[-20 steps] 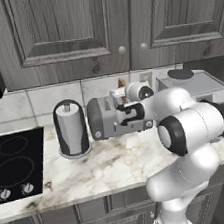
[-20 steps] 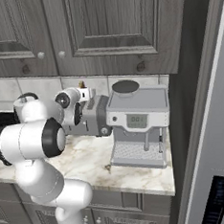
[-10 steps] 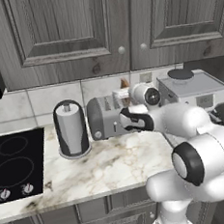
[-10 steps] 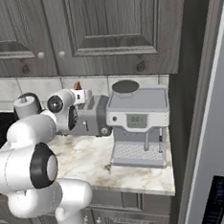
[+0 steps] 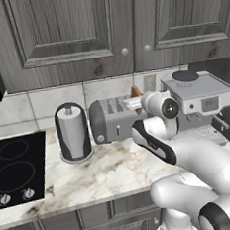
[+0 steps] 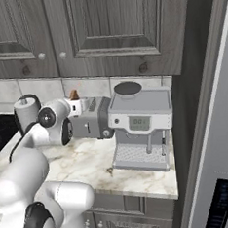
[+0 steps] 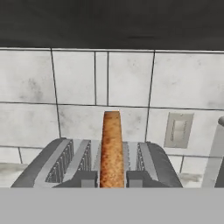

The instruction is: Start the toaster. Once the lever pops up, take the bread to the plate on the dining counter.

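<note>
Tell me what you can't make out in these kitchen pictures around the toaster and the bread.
- Gripper: in the hand view both fingertips show, closed on either side of the bread.
- Bread: edge-on in the hand view; it's out of the slot, held in the gripper above the toaster.
- Toaster's right end: left base view, hidden behind the arm.
- Toaster levers: too small to tell up or down.

You're looking at a glossy white arm (image 5: 190,154), all rounded, bulbous segments. Dark joint rings and black round end caps are showing.
</note>
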Controlling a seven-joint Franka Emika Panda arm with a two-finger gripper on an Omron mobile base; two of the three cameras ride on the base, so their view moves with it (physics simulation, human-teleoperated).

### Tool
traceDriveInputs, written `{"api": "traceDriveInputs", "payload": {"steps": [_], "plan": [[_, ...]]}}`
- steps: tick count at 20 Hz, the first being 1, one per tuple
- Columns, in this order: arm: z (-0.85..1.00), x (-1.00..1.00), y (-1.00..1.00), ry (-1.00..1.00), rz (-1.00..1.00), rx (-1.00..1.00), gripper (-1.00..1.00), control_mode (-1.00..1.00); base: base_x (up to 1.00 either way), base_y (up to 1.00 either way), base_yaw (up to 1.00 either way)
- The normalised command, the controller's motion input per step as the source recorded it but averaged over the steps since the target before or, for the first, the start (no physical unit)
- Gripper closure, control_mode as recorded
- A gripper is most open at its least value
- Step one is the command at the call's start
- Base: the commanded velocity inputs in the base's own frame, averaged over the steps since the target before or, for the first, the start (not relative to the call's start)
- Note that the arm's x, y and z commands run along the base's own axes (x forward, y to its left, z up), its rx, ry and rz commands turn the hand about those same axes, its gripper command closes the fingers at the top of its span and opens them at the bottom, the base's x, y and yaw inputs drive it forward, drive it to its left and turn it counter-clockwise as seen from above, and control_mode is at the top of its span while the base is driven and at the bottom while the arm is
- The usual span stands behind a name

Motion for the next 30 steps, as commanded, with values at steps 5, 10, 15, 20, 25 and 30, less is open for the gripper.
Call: {"api": "traceDriveInputs", "payload": {"steps": [5,10,15,20,25,30], "plan": [[0.6,-0.65,-0.04,0.22,0.0,0.0,1.0,-1.0,0.0,0.0,0.0],[0.38,-0.84,0.0,0.37,0.0,0.0,1.0,-1.0,0.0,0.0,0.0],[0.09,-0.95,0.0,0.38,-0.03,0.0,1.0,-1.0,0.0,0.0,0.0],[0.18,-0.81,0.0,0.37,-0.02,0.0,1.0,-1.0,0.0,0.0,0.0],[0.07,-0.43,0.0,0.28,0.0,-0.03,1.0,-1.0,0.0,0.0,0.0],[0.0,-0.12,-0.01,0.09,0.0,0.0,1.0,-1.0,0.0,0.0,0.0]]}}
